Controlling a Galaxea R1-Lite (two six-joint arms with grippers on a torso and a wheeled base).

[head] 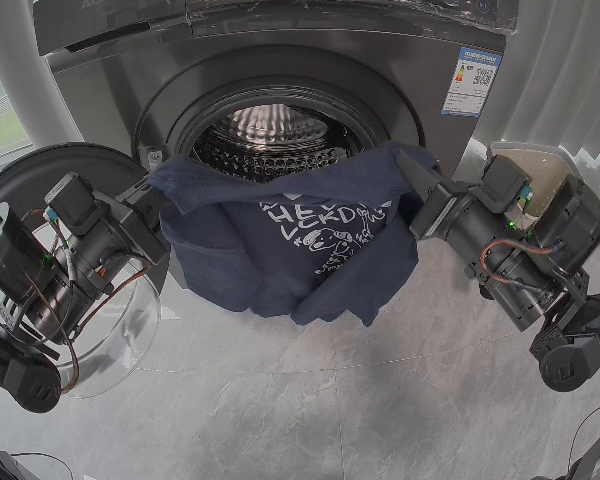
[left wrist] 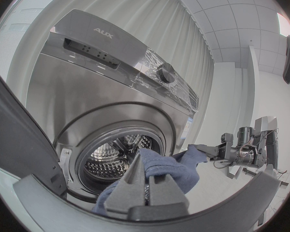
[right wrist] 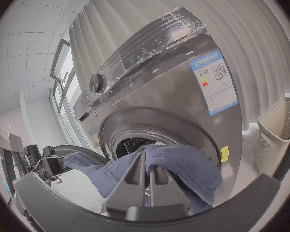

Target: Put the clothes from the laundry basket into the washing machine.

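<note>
My left gripper point(head: 152, 197) and right gripper point(head: 412, 169) each clamp an end of the navy shirt point(head: 293, 255), stretched across the washing machine point(head: 393, 81) opening.

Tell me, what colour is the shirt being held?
Navy blue shirt with white print; head view shows it best.

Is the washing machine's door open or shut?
Open. The door is swung aside to the robot's left, and the shiny drum shows above the blue T-shirt.

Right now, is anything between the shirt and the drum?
Nothing visible does. The door is swung open to the left, and the shirt, held by the left hand and right hand, hangs right before the open drum.
</note>
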